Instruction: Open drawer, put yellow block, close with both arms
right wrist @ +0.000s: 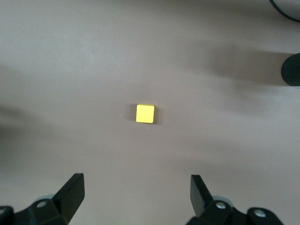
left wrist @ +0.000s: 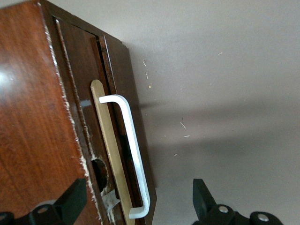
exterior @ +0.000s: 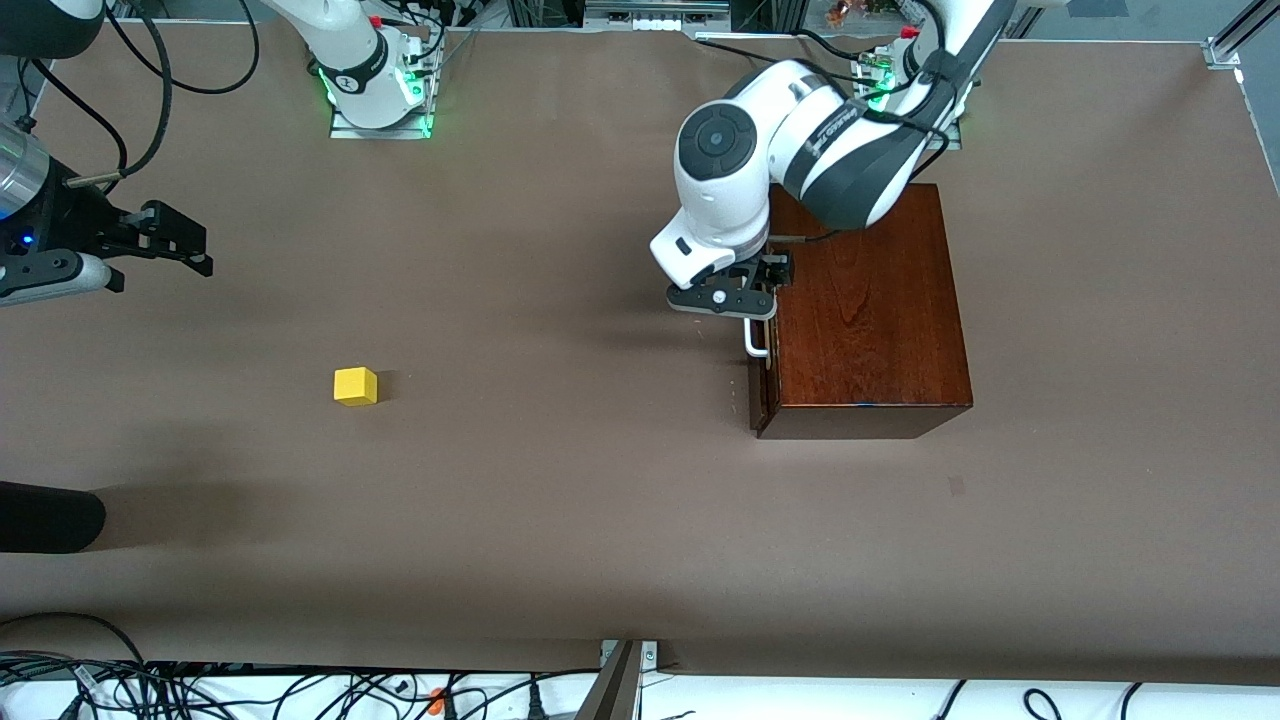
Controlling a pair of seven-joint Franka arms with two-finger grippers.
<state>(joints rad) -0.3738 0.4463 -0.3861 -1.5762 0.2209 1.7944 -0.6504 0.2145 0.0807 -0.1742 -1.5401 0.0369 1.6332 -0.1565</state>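
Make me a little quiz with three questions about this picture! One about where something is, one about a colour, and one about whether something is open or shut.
1. Where is the yellow block?
A. on the bare table
B. in the drawer
C. on top of the wooden box

2. What colour is the drawer handle?
A. black
B. white
C. yellow

3. How is the left end effector?
A. shut on the block
B. open, at the drawer handle
C. shut on the handle

Answers:
1. A: the block sits alone on the table, toward the right arm's end, away from the wooden box.
2. B: the U-shaped handle looks white against the dark wood.
3. B: the left wrist view shows its fingers spread wide apart.
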